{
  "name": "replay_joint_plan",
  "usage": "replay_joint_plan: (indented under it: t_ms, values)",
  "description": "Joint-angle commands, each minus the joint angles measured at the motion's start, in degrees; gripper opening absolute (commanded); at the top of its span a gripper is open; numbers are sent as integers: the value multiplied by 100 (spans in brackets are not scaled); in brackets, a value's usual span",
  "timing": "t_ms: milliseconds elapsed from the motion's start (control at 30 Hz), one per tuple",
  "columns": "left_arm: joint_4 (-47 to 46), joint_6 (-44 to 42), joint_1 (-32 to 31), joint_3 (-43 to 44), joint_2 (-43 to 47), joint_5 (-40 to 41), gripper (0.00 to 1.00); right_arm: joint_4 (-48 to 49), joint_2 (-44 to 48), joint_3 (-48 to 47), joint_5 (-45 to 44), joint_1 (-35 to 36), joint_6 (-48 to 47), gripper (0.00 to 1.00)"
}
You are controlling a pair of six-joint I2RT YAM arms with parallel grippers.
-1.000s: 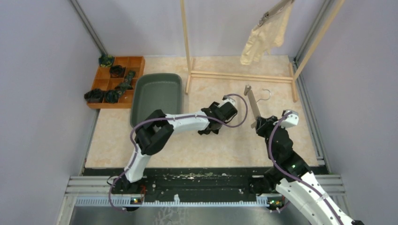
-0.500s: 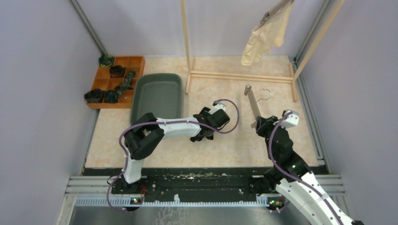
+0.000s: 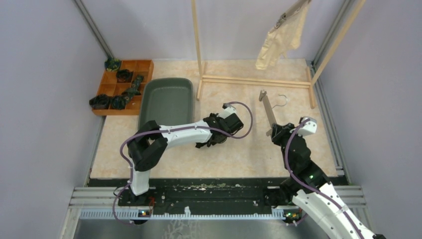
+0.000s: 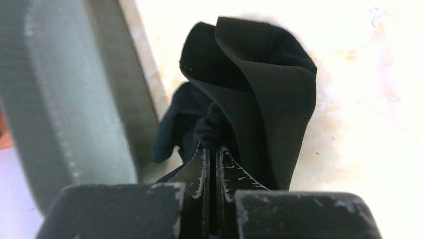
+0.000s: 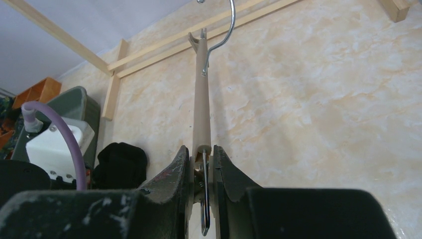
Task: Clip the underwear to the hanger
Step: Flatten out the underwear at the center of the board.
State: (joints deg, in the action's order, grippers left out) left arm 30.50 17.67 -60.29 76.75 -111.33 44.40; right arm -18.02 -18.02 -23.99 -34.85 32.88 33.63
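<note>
I have the left gripper (image 4: 213,152) low over the middle of the table (image 3: 239,157), its fingers pressed together on a fold of the black underwear (image 4: 259,89). The cloth bunches and drapes just ahead of the tips, and its lower part lies on the table.

At 10 o'clock from that gripper sits the green tub (image 3: 166,102). Its near wall fills the left side of the left wrist view, right beside the black cloth. The view is too blurred there for me to say whether they touch.

The right gripper (image 5: 201,167) sits at 3 o'clock from the left one, well apart. Its fingers pinch the near end of the wooden hanger (image 5: 201,99), around the metal clip there. The hanger bar runs away toward 12 o'clock, with its wire hook coming off the middle to the right, near the right foot of the wooden rack (image 3: 249,79).

The rack's base rails cross the table at 12 o'clock, beyond both grippers, and its posts rise out of the top view. The cream underwear (image 3: 278,42) hangs high at 1 o'clock, clipped up near the rack's top.

A wooden tray (image 3: 144,67) with dark bundles in its compartments sits in the far corner at 10 o'clock, against the tub's far end.

Pale walls close in on the left and right. Bare table shows between the two grippers and toward 6 o'clock, ahead of the arm bases.
</note>
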Motion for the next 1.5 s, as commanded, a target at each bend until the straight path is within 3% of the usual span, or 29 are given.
replay_joint_plan:
  t_ms: [0,200,467,600,767,967,1367,1467]
  values:
    - [1114,-143,-26,645,-161,916,0,348,12,-136,-127,16,-25,0]
    - [2136,-447,-35,1510,-397,1270,0,120,68,-335,-363,16,-129,0]
    - [2517,-1786,-153,2634,-414,1852,0,-56,123,-464,-557,16,-161,0]
    - [1912,-2984,-237,2965,-411,2190,0,-142,194,-516,-615,16,-169,0]
    - [497,-4956,-319,2937,-358,2732,0,-294,353,-562,-734,16,-198,0]
    - [-1489,-7288,-419,2112,-180,2906,0,-464,565,-632,-859,21,-194,0]
    - [-2116,-8562,-421,1259,151,2902,0,-719,892,-765,-1068,18,-135,0]
    - [-2070,-8515,-435,1333,245,2821,0,-713,908,-767,-1047,16,-121,0]
